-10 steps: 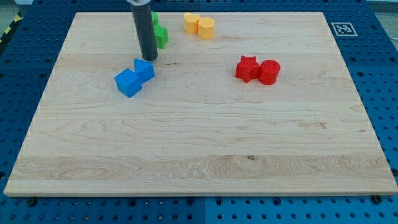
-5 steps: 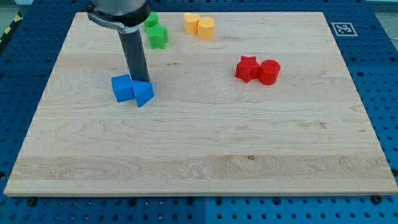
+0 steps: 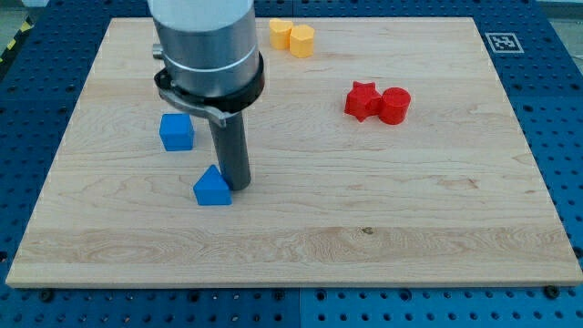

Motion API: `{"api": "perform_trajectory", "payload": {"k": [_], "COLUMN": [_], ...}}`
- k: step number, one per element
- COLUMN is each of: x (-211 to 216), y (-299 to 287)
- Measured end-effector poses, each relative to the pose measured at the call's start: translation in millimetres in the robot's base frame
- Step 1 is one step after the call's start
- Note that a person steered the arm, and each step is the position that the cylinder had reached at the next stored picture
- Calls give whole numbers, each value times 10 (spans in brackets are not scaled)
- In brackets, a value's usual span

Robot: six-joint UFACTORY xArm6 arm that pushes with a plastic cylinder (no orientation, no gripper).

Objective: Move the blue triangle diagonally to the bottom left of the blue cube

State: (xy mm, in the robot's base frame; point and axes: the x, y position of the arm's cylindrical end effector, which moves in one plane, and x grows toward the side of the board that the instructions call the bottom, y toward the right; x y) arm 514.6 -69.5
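The blue triangle (image 3: 211,188) lies on the wooden board (image 3: 291,228), left of centre toward the view's bottom. The blue cube (image 3: 177,131) sits above it and a little to the left, apart from it. My tip (image 3: 237,186) is on the board right beside the triangle's right edge, touching or almost touching it. The rod rises from there and the arm's grey body hides the board's top left area.
A red star (image 3: 362,99) and a red cylinder (image 3: 395,105) sit together at the right. Two yellow blocks (image 3: 291,36) lie at the view's top. The green blocks are hidden behind the arm.
My tip has moved toward the view's bottom and slightly right, pushing the blue triangle down and away from the cube. The cube has shifted slightly. The arm now covers the green blocks.
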Motion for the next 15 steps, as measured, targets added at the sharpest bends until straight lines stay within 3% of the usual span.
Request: {"api": "perform_trajectory", "payload": {"k": [3, 6, 8, 15], "x": [-3, 369, 100, 647], "y": [-359, -480, -559, -972]}}
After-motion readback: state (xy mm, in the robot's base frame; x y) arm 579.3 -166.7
